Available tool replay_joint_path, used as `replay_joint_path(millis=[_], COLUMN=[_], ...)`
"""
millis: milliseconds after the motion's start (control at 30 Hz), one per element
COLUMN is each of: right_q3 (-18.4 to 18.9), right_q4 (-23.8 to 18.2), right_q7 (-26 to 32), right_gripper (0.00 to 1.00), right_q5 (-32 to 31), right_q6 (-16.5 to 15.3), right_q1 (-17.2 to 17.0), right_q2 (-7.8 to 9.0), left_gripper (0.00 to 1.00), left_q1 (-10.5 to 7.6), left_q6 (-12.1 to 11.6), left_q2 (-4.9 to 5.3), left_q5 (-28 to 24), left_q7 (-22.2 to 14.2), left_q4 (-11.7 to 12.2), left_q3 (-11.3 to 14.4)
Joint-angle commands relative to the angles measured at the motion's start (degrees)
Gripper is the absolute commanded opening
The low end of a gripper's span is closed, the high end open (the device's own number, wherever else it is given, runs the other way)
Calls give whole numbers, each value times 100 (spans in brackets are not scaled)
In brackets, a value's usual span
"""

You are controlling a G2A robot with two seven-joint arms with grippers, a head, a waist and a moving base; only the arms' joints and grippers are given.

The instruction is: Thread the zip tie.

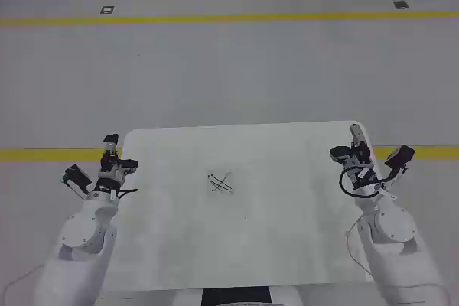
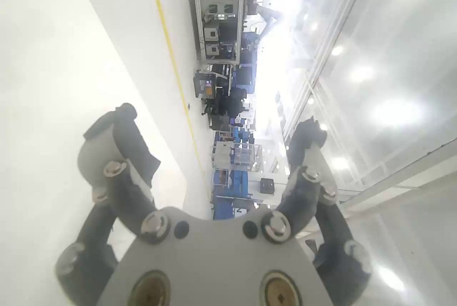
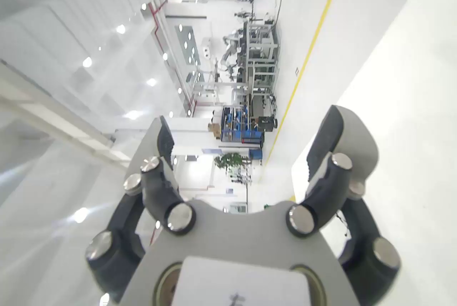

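Observation:
Thin black zip ties (image 1: 221, 183) lie crossed over each other near the middle of the white table (image 1: 291, 229). My left gripper (image 1: 109, 143) is at the table's left edge, well away from them; in the left wrist view its fingers (image 2: 117, 139) stand wide apart around nothing, so the left gripper (image 2: 217, 132) is open. My right gripper (image 1: 356, 133) is at the table's right edge near the far corner. The right gripper (image 3: 250, 132) is also open and empty, pointing out over the floor.
The table has rounded corners, and its surface around the zip ties is bare white. A yellow floor line (image 1: 30, 154) runs behind the table on both sides. Racks and machines (image 2: 221, 25) stand far off in the room.

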Motion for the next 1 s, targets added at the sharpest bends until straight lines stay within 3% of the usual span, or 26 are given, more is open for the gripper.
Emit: replay_joint_path(millis=[0,100,533,600,733,867,967], right_q3=[-137,-357,-357,-432,-684,-879,-879], right_q4=[-23,-16,-16,-211,8,140,140], right_q7=[104,224,224,572,998,1026,1026], right_gripper=[100,100,100,100,100,100,100], right_q5=[-437,-896,-896,-1365,-2643,-2866,-2866], right_q6=[-130,-428,-428,-575,-769,-1059,-1059], right_q1=[113,250,250,474,1091,1213,1213], right_q2=[-1,-10,-10,14,42,27,27], left_gripper=[100,100,100,100,100,100,100], left_q1=[0,0,0,0,0,0,0], left_q6=[0,0,0,0,0,0,0], left_q2=[0,0,0,0,0,0,0], left_q5=[0,0,0,0,0,0,0], left_q7=[0,0,0,0,0,0,0], left_q4=[0,0,0,0,0,0,0], left_q3=[0,0,0,0,0,0,0])
